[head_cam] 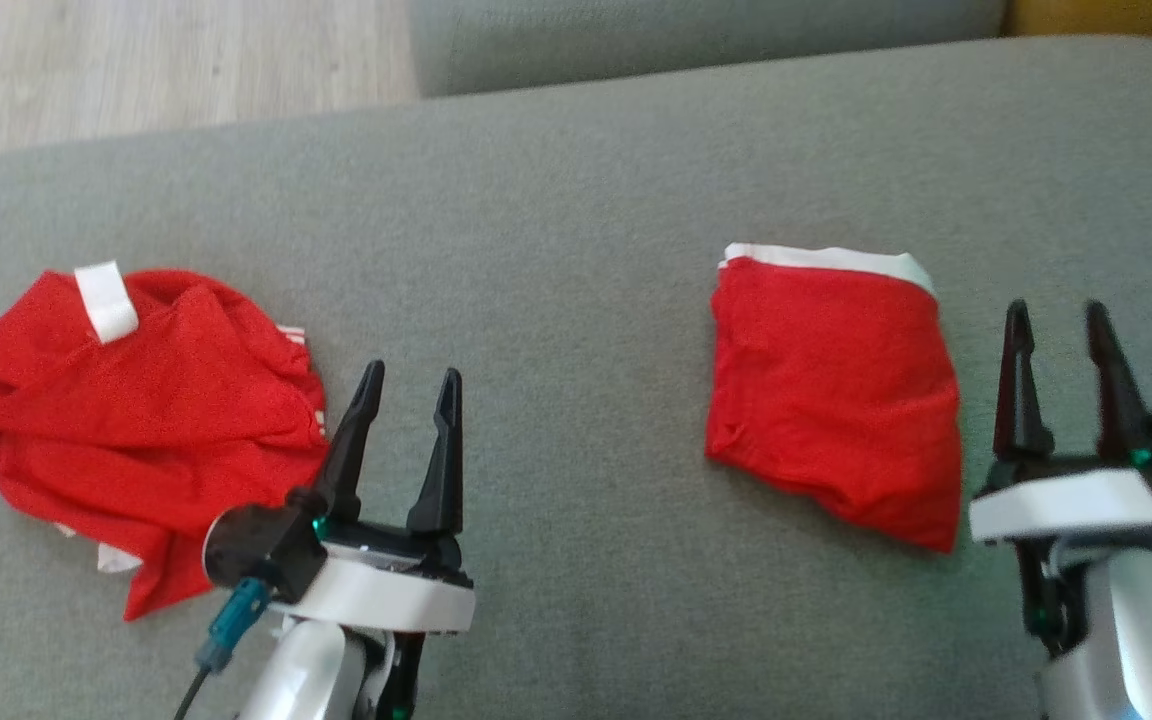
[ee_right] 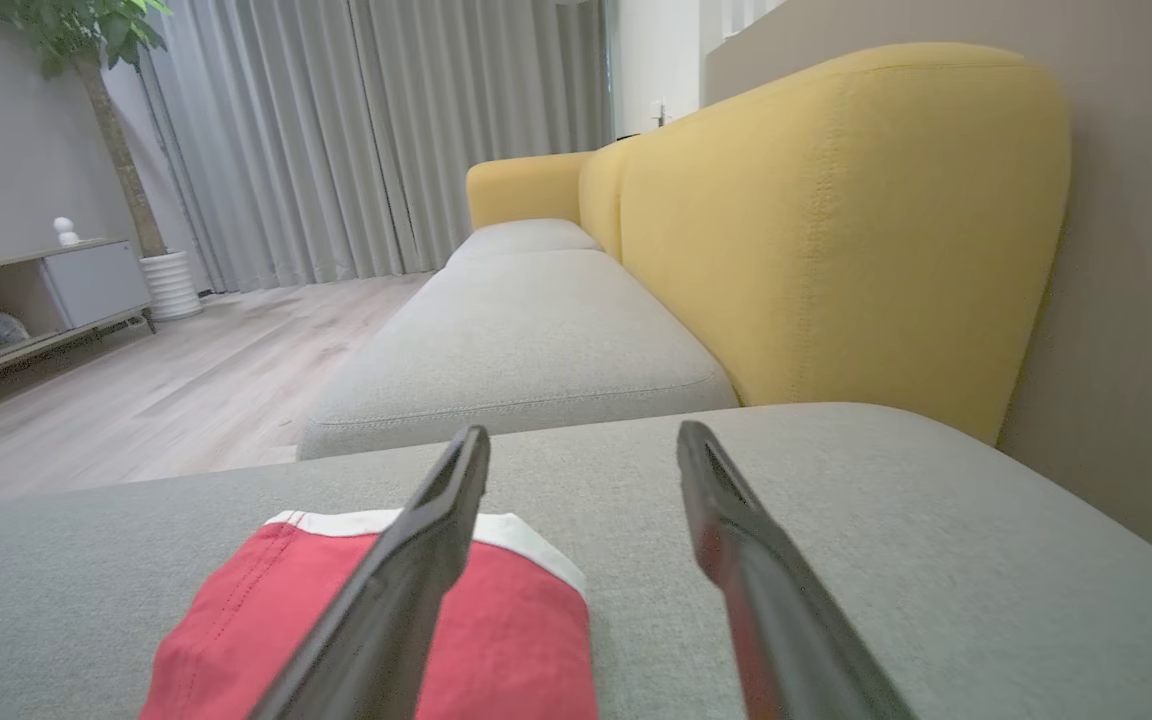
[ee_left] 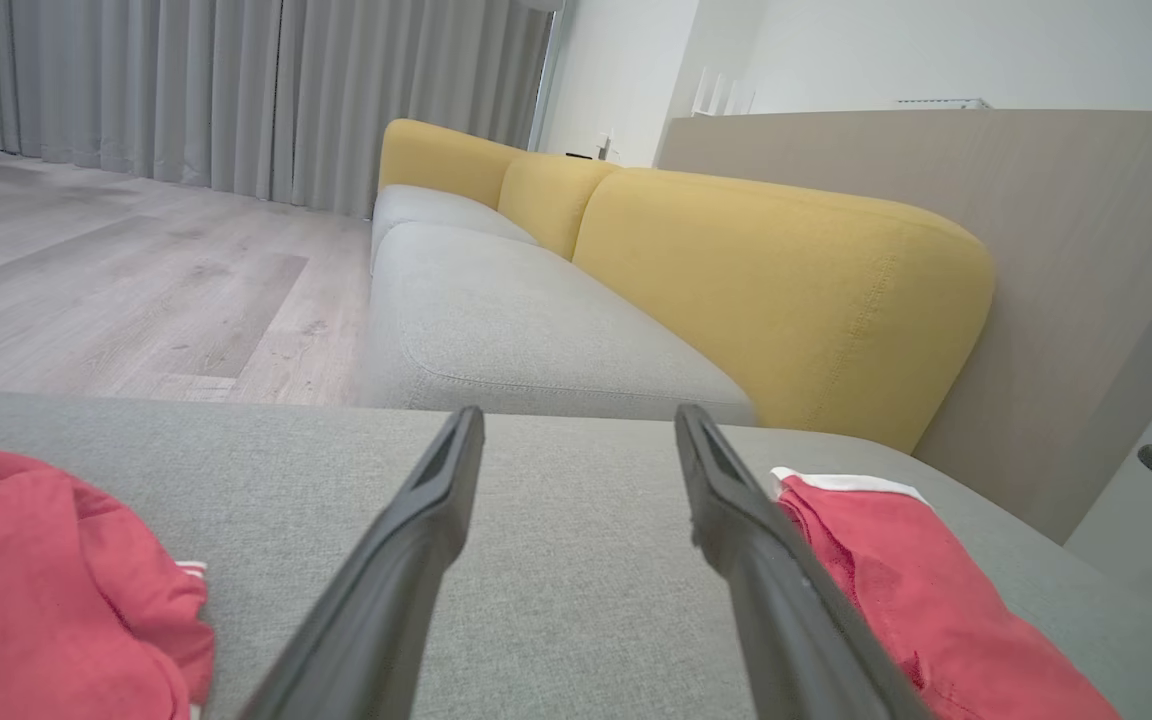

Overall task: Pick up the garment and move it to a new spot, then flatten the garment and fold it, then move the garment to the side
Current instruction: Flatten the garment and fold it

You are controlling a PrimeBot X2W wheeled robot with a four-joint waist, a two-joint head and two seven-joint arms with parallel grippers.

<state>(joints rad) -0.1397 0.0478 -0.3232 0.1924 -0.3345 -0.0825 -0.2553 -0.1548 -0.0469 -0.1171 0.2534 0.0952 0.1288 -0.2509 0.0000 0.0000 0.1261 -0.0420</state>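
Standing apart with nothing between them, the fingers of the left gripper (head_cam: pixel 412 372) hover just right of the crumpled red garment (head_cam: pixel 136 400). The right gripper (head_cam: pixel 1056 310), fingers likewise spread and empty, sits just beside a folded red garment (head_cam: pixel 831 390). Both garments lie well apart on the grey sofa cushion (head_cam: pixel 576 180). The crumpled cloth looks light, thin and limp, so pinching its white band (head_cam: pixel 106 300) or an outer edge should lift it cleanly.

Bare grey cushion (head_cam: pixel 556 300) lies open between the crumpled red garment (head_cam: pixel 136 400) and the folded red garment (head_cam: pixel 831 390).
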